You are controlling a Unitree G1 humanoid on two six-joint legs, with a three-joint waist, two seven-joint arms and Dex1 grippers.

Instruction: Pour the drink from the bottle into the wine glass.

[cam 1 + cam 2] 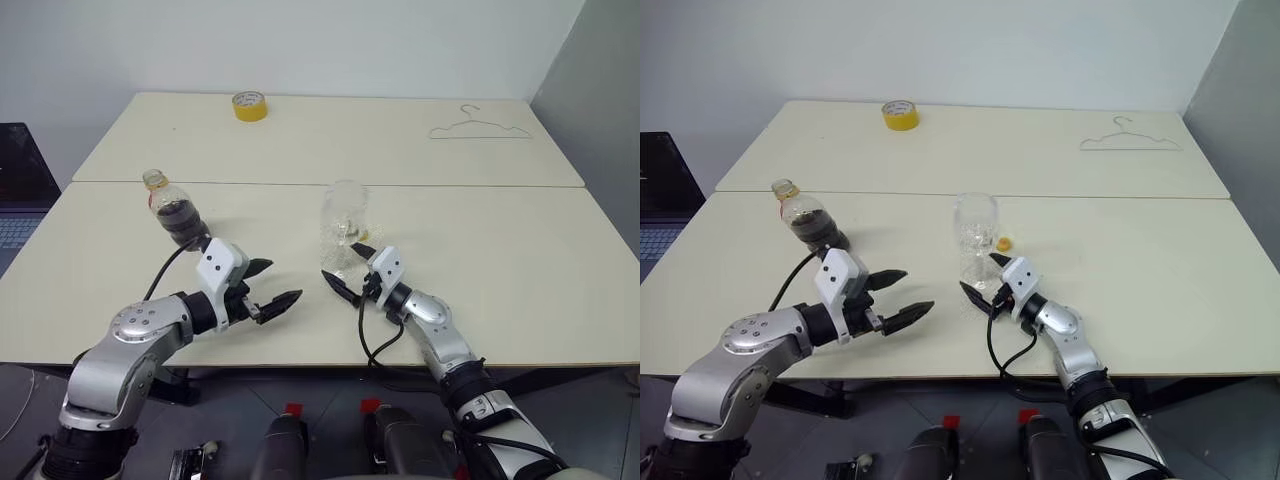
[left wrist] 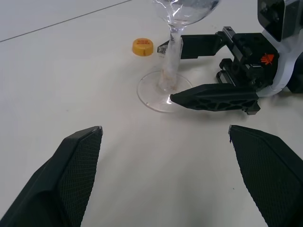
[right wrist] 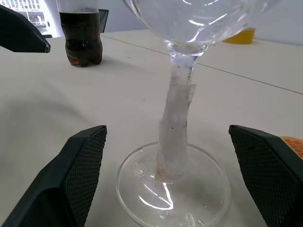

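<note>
The wine glass stands upright near the table's front middle, its bowl clear. My right gripper is open, one finger on each side of the glass's stem just above the foot, apart from it. The bottle stands uncapped at the left, its lower half holding the dark brown drink. My left gripper hangs open and empty between bottle and glass, pointing toward the glass foot.
A yellow-orange cap lies on the table just behind the glass. A yellow tape roll and a wire hanger rest at the far edge. A laptop stands off the table's left side.
</note>
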